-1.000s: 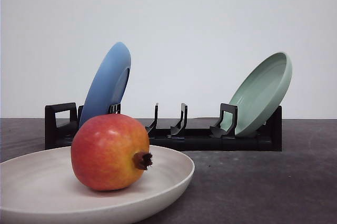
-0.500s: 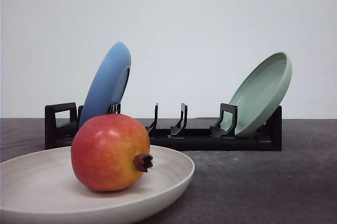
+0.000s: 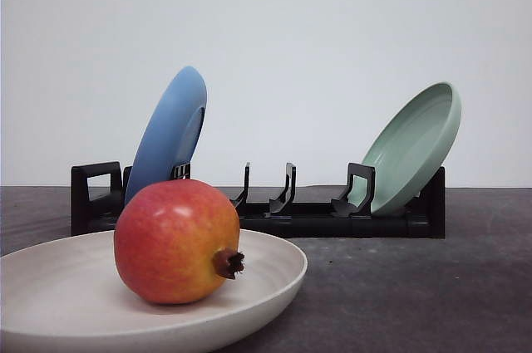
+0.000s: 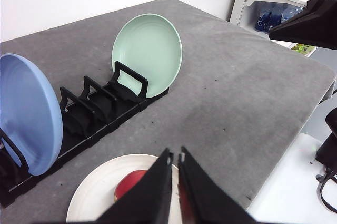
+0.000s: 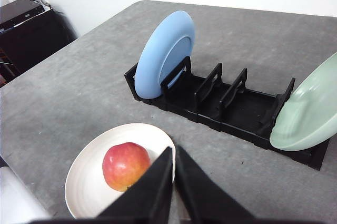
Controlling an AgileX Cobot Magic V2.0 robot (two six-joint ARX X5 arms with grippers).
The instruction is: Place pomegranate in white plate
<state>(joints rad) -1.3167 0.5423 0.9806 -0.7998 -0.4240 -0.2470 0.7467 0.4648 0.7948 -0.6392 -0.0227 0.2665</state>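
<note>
Front view is showing the black rack (image 3: 266,208) propping the blue plate (image 3: 169,133) & green plate (image 3: 413,147) on edge, w/ the white plate (image 3: 274,274) lying flat nearer the camera, cradling the pomegranate (image 3: 176,241) so it isn't rolling off, while left gripper (image 4: 175,156) & right gripper (image 5: 174,153) are hovering above, both clenched w/ nothing between them.

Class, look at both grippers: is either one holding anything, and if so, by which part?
Nothing is held. The left gripper and right gripper are both shut on nothing, up above the table; the pomegranate rests free in the white plate.
</note>
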